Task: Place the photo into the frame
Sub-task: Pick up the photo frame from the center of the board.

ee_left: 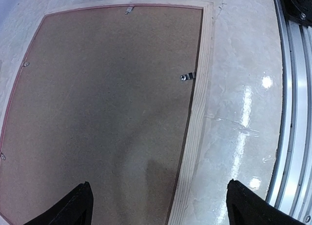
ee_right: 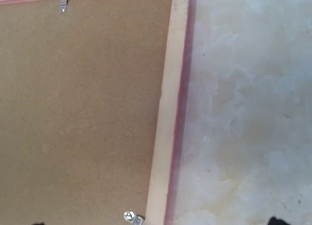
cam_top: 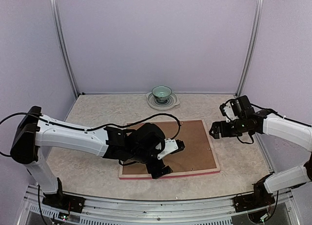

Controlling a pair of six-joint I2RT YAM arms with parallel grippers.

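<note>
**Frame Lying Back-Up, Both Grippers Being Held Wide Above It**

The frame [cam_top: 211,148] is being shown face down in the middle of the table [cam_top: 97,112]. Its pale wood back edges are turned up, and its opening is being covered by the brown backing board [cam_top: 192,142]. Whether the photo is lying beneath that board cannot be told from any view.

The near-left part of the frame is being blocked in the top view by the left gripper [cam_top: 170,159]. Only in its wrist view are the fingers [ee_left: 80,205] being seen spread wide over the near rim, touching nothing.

The right gripper [cam_top: 214,131] is being held just beside the frame's right rim. Its fingertips are being cut off at the bottom of its wrist view, far apart.

Small metal clips [ee_left: 186,77] are being picked up most clearly by the wrist views. A bowl [cam_top: 161,93] at the far edge is being caught only from above.
</note>
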